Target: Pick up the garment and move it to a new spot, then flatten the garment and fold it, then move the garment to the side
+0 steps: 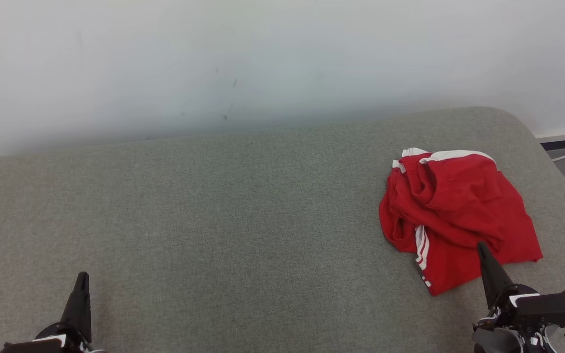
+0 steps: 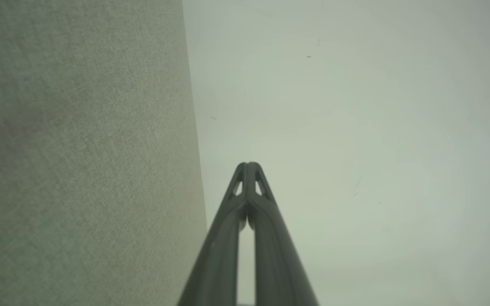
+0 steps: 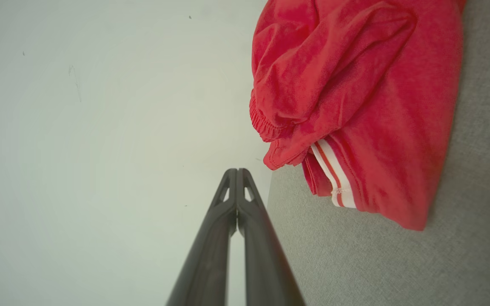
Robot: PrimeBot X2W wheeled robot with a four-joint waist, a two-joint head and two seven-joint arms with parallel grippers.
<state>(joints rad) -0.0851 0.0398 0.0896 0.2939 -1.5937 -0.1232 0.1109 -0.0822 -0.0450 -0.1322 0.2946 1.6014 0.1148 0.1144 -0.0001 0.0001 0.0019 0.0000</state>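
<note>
Red cloth: the garment (image 1: pixel 459 215) is a crumpled heap of soft jersey. The gathered waistband (image 3: pixel 263 124) and white side stripes (image 1: pixel 421 247) suggest shorts.
Where it lies: on the right part of the grey padded surface (image 1: pixel 214 220), near its rounded far corner and well apart from the left jaws.
Weight and feel: I judge it light and limp. It should sag from whatever point is lifted and hold no shape of its own. It is not fragile, and against the woven upholstery it will probably drag rather than slide.
Layers: the folds lie over one another, so a shallow pinch may catch a single layer and pull the heap open. A deeper one should lift the bundle whole.
Where to take hold: the thick elastic waistband stands proud of the heap and gives a ridge to close on, which suits the first move. For flattening later, the striped hem (image 3: pixel 343 197) at the near edge and the waistband ends look like the useful corners.
Left jaws: closed tight and holding nothing, the fingers (image 2: pixel 219 255) pressed tip to tip. They sit over bare upholstery at the lower left of the head view.
Right jaws: also closed and empty. The fingers (image 1: pixel 492 269) point at the near hem. In the right wrist view the tips stand just beside the heap, not in it. Whether a tip brushes the cloth I cannot tell.
Before any grasp: the right jaws would have to open first.
</note>
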